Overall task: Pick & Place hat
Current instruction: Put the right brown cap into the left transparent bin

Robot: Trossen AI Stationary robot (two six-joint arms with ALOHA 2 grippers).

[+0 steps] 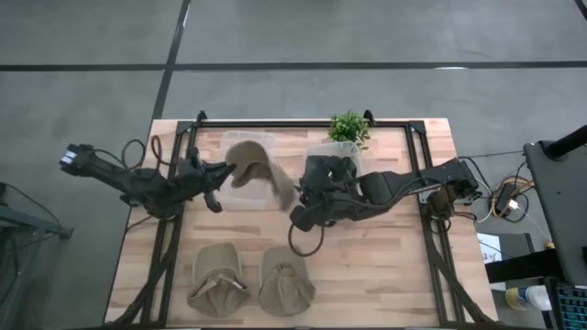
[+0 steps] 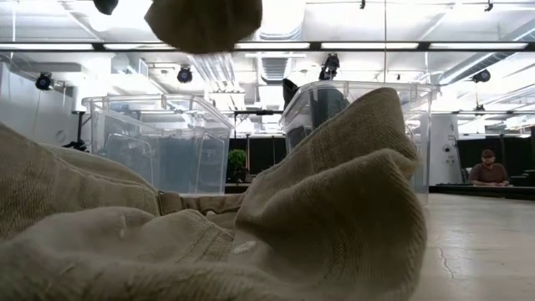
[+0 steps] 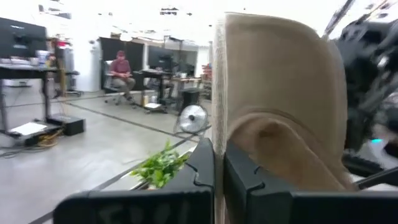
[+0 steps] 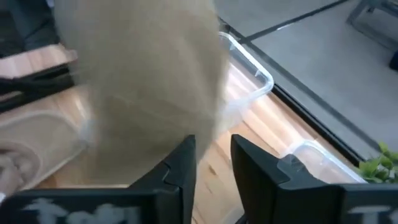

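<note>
A blurred, pale tan fabric hat point(image 4: 146, 81) fills the upper left and centre of the frame, hanging just above the right gripper point(image 4: 212, 163). The gripper's two dark fingers point(image 4: 180, 163) rise from the bottom edge with a narrow gap between them, and the cloth's lower edge meets the tip of the left-hand finger; whether they pinch it cannot be told. Behind the hat, a clear plastic bin point(image 4: 252, 71) with a rounded rim corner runs toward the upper right. Light wooden tabletop point(image 4: 267, 118) shows beneath it. Green plant leaves point(image 4: 382, 165) peek in at the lower right edge. Grey floor point(image 4: 323, 43) lies across the upper right.
</note>
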